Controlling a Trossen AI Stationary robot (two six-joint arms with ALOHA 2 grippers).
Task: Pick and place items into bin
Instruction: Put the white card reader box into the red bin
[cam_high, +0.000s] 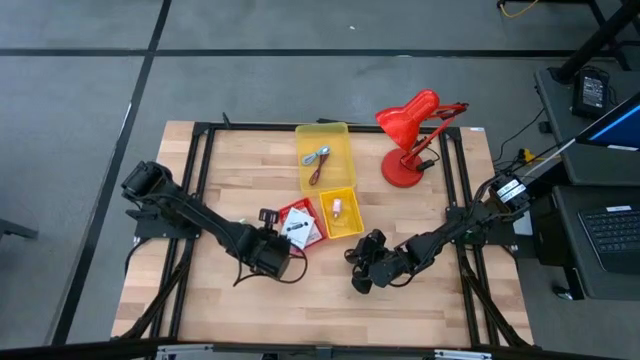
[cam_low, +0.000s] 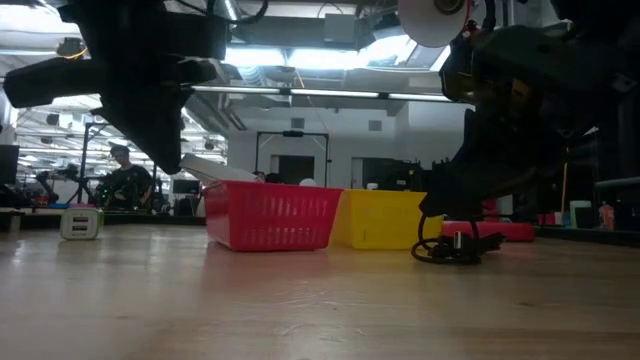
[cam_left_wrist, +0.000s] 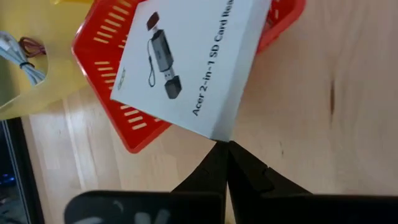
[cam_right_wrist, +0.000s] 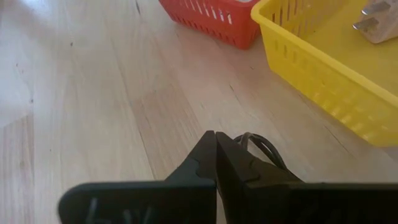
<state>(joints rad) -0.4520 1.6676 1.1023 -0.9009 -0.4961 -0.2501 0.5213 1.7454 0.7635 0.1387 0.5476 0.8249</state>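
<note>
High view showed the left tool (cam_high: 290, 243) low over the counter (cam_high: 180, 300), just beside the red basket (cam_high: 300, 222); right tool (cam_high: 365, 262) rested near the counter's middle, just below the small yellow basket (cam_high: 340, 214) as that view showed it; larger yellow bin (cam_high: 324, 155) sat beyond, holding a light blue-and-white bundled cable and a dark red cord (cam_high: 318, 173); red lamp (cam_high: 410, 135) stood well apart at the far side.

Left wrist view: left tool's fingers were clenched tip to tip, touching the near corner of a white card-reader packet (cam_left_wrist: 186, 59); packet lay tilted across the red basket's rim, partly overhanging; whether the corner was actually pinched I could not tell.

Right wrist view: right tool's fingers (cam_right_wrist: 205, 158) were pressed together on a thin black cable (cam_right_wrist: 261, 149); its loop hung from the tips down to the counter, near the small yellow basket's wall (cam_right_wrist: 323, 87); a white plug (cam_right_wrist: 376, 25) sat inside it.

Judgement: step in hand looked like settling the packet into the red basket; best done by nudging its corner inward gently, keeping the tool low so the packet slid flat rather than tipping out over the rim; pushing hard risked shifting the light basket. Cable was already in the right tool's grip; it would need to carry the cable to a bin, then release.
</note>
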